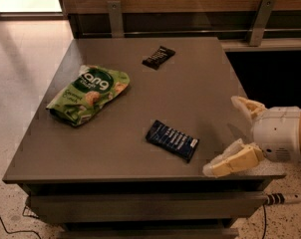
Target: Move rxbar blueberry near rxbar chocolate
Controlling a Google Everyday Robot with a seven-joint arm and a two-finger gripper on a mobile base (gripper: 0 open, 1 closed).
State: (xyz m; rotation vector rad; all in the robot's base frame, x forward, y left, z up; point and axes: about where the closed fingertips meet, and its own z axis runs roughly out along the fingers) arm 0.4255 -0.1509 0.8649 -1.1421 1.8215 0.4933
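Three items lie flat on the grey table (200, 91). The rxbar blueberry (171, 140) sits in the near half, slightly right of centre and a short way back from the near edge. Its long axis runs diagonally, from the far-left corner direction toward the near-right corner, with the lighter end pointing at the near-right corner. White text rows face up.

The rxbar chocolate (158, 57) lies close to the far edge, about mid-width and well apart from the blue bar. Its long axis is on the opposite diagonal, near-left to far-right.

A green chip bag (88, 94) occupies the left half of the surface, near the left edge. It stands left of the line between the two bars; only bare tabletop shows along that line.

The gripper (220, 136) is at the right edge by the near-right corner, just beside the blue bar and not touching it. Its two cream fingers (235, 161) are spread apart, one over the right edge, one along the near-right corner.

A cable plug (280, 199) hangs below that corner.
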